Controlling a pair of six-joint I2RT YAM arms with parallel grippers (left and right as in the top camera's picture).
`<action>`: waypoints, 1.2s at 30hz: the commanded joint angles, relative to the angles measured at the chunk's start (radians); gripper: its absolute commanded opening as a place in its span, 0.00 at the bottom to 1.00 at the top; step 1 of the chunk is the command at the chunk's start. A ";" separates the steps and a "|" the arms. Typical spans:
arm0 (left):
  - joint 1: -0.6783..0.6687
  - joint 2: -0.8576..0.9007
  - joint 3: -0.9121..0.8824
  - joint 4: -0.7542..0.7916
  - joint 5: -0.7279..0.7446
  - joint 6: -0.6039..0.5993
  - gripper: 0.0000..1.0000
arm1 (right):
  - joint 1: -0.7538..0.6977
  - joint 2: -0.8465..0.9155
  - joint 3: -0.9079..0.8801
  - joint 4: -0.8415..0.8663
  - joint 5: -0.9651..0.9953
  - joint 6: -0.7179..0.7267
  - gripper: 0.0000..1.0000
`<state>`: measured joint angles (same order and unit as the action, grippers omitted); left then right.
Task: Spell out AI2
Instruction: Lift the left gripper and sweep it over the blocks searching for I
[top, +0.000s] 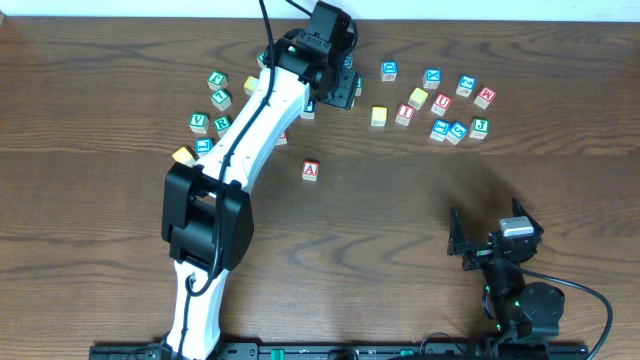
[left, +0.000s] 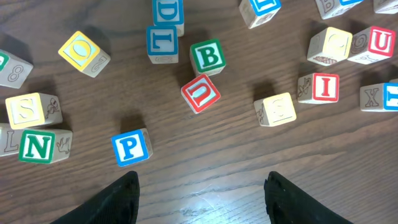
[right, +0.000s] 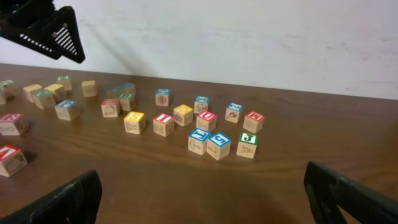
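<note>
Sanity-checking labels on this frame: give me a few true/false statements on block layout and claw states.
1. The A block lies alone mid-table, apart from the other blocks. True.
2. The left claw is shut on a block. False: it is open and empty, over bare wood near the P block.
3. The I block touches the A block. False: it lies among the scattered blocks at the far side, well away from the A block.
4. The right claw is open and holds nothing. True.
</note>
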<state>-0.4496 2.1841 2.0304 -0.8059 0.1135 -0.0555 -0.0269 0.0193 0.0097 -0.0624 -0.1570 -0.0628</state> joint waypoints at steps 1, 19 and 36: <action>0.008 -0.009 0.016 -0.005 -0.002 -0.009 0.64 | 0.004 0.001 -0.004 0.000 0.008 -0.006 0.99; 0.011 -0.009 0.016 -0.010 -0.021 -0.011 0.64 | 0.004 0.001 -0.004 0.000 0.008 -0.006 0.99; 0.311 -0.262 0.021 -0.168 -0.077 -0.069 0.75 | 0.004 0.008 0.011 0.063 -0.131 0.071 0.99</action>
<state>-0.1902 1.9888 2.0304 -0.9554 0.0475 -0.1081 -0.0269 0.0196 0.0093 -0.0093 -0.2123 -0.0547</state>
